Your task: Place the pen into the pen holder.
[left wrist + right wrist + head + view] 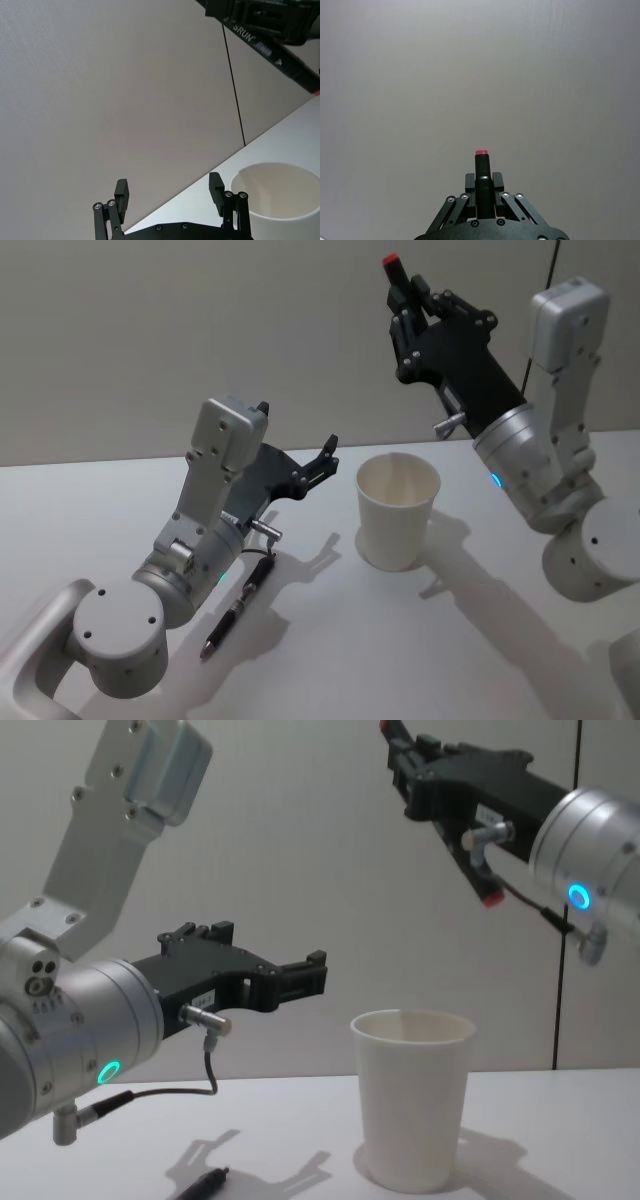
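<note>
Right end effector (408,290): raised high above the surface (400,650), up over the pen holder (398,515) and well clear of its rim; its 2 fingers are clamped narrow on the red-tipped pen (393,270).
Red-tipped pen: dark barrel gripped between the fingers, slanted across the end effector, its red end poking past the fingertips and pointing up and away from the robot. The right wrist view shows the barrel (481,172) pinched at the middle of the right end effector (484,181).
Pen holder: white paper cup standing upright on the surface, between the 2 arms, nothing touching it.
Left end effector (325,460): hanging above the surface just left of the pen holder, aimed past it, fingers spread wide with nothing between them.
Black pen (238,608): lying flat on the surface beside the left arm, left of the pen holder and apart from it.
Chest view: left end effector (310,975) sits higher than the pen holder (412,1105).
</note>
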`<move>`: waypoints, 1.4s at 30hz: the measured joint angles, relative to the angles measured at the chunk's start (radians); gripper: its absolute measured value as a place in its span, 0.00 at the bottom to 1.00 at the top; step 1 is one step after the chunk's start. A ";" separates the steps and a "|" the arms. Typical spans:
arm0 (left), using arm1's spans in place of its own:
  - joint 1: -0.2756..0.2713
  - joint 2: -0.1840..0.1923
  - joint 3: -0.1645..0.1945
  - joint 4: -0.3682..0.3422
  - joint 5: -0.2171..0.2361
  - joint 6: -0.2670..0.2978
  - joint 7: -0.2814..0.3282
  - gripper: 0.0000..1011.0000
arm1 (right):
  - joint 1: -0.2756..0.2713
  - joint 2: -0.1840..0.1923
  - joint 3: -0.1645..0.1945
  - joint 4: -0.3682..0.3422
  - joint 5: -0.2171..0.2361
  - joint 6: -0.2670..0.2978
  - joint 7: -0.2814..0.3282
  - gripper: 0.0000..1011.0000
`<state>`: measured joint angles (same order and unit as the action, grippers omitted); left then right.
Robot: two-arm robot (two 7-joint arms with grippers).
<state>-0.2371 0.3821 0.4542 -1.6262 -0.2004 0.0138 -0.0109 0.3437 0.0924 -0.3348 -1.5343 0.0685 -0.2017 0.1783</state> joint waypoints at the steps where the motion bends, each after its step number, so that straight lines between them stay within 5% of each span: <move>1: 0.000 0.000 0.000 0.000 0.000 0.000 0.000 0.99 | 0.000 -0.001 -0.001 0.004 0.000 -0.003 -0.001 0.18; 27: 0.000 0.000 0.000 0.000 0.000 0.000 0.000 0.99 | 0.015 -0.058 -0.039 0.173 0.011 -0.065 -0.019 0.18; 42: 0.000 0.000 0.000 0.000 0.000 0.000 0.000 0.99 | -0.002 -0.066 -0.056 0.208 0.003 -0.070 -0.023 0.18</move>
<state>-0.2371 0.3821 0.4542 -1.6262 -0.2004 0.0138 -0.0109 0.3414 0.0263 -0.3913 -1.3265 0.0716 -0.2720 0.1555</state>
